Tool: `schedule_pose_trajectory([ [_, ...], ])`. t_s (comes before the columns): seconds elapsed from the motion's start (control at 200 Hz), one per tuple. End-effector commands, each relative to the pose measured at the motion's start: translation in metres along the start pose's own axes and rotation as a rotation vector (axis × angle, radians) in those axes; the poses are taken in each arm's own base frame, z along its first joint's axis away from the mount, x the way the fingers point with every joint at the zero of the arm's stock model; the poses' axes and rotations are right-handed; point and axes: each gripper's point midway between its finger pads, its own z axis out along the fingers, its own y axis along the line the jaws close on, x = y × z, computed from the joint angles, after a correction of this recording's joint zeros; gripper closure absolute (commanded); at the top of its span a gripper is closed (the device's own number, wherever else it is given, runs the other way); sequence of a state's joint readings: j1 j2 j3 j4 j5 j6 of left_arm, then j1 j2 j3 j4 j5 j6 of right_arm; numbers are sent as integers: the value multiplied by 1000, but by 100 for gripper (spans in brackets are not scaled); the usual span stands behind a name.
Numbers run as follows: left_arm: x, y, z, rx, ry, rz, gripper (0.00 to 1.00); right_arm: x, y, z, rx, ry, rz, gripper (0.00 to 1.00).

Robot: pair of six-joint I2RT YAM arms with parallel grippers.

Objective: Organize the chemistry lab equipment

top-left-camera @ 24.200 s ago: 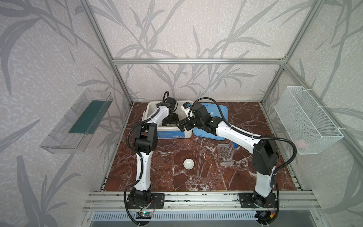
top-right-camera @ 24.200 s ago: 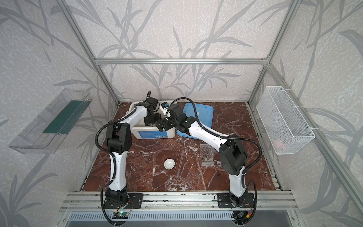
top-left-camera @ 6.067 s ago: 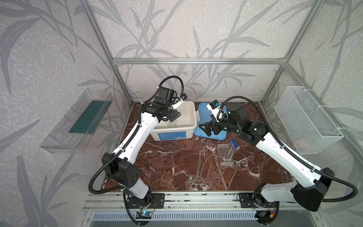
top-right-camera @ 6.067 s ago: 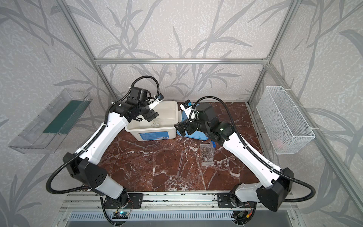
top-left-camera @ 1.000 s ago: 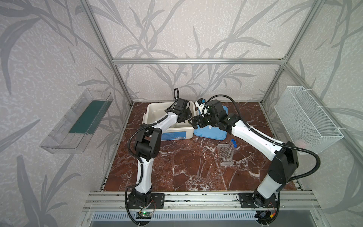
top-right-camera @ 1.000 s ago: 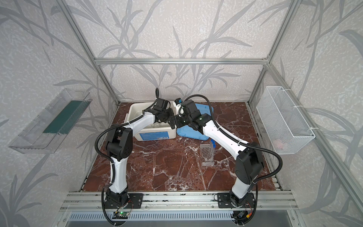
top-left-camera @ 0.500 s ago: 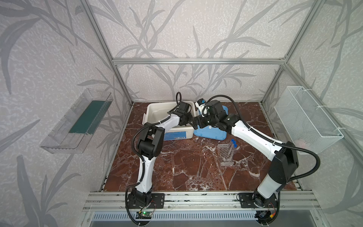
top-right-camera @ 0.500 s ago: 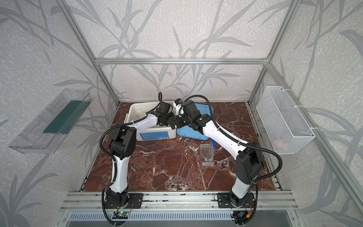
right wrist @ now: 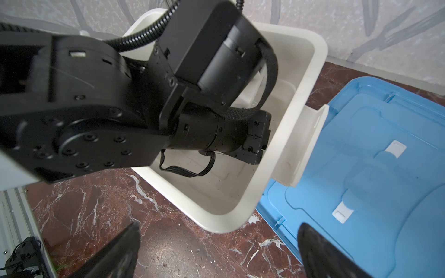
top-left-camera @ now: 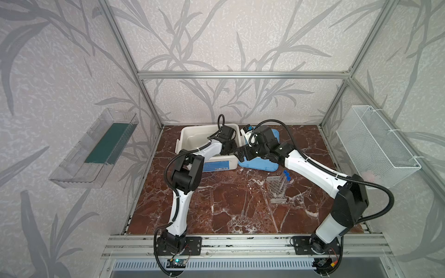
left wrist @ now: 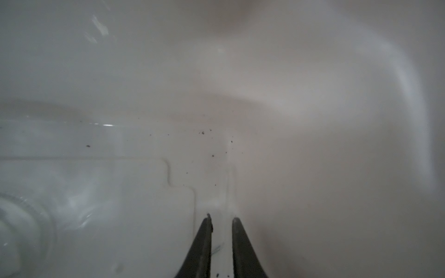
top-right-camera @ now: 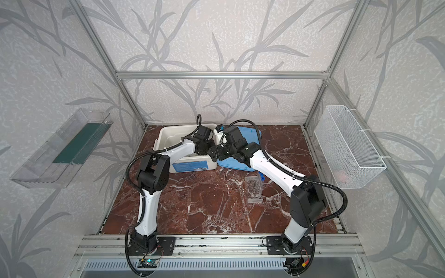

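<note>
Reaching into the white box [top-left-camera: 185,134] at the back edge of the table [top-left-camera: 216,207], my left pincer [left wrist: 222,217] is narrowly parted beside boxed glassware [left wrist: 26,216], right pincer [right wrist: 219,225] wide and empty; rack [top-left-camera: 277,191] with blue-capped tubes [top-left-camera: 285,179] waits outside, right of centre.

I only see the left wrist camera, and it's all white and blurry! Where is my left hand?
Observer: Your left hand is down inside the white box, near its right end.
Child: Where's the lid?
Observer: The blue lid lies on the table, just right of the box.
Child: Any tubes outside?
Observer: Yes, blue-capped tubes sit in the clear rack on the table.
</note>
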State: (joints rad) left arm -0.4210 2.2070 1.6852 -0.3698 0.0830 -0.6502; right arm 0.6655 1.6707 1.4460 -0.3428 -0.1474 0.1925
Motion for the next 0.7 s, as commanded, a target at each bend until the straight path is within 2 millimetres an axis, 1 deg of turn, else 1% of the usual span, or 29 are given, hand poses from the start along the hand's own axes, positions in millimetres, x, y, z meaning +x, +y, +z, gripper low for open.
schedule_pose_trajectory([
  [0.0,-3,-5,-6,-12,-12,16,79,-8,-1,-14,13,-35,-16,0],
  [0.085,-10,-6,-16,-19,-34,24,74,-8,0,-17,12,-36,-16,1],
  [0.18,-21,-9,-35,-24,-77,37,60,-9,0,-20,11,-38,-17,1],
  [0.245,-28,-11,-48,-26,-106,48,54,-10,1,-24,12,-45,-19,0],
  [0.335,-39,-14,-69,-27,-145,60,51,-12,1,-31,16,-54,-25,1],
  [0.38,-43,-17,-80,-19,-161,63,47,-14,1,-36,21,-60,-27,1],
  [0.465,-50,-23,-101,3,-197,66,31,-16,1,-47,27,-73,-32,1],
  [0.49,-52,-24,-107,8,-206,70,24,-18,2,-51,29,-81,-32,1],
  [0.555,-56,-30,-124,34,-228,77,10,-18,2,-60,31,-89,-33,1],
  [0.62,-58,-36,-143,66,-248,89,2,-19,3,-73,37,-99,-35,1],
  [0.695,-58,-43,-169,108,-276,102,1,-17,2,-87,46,-105,-30,1],
])
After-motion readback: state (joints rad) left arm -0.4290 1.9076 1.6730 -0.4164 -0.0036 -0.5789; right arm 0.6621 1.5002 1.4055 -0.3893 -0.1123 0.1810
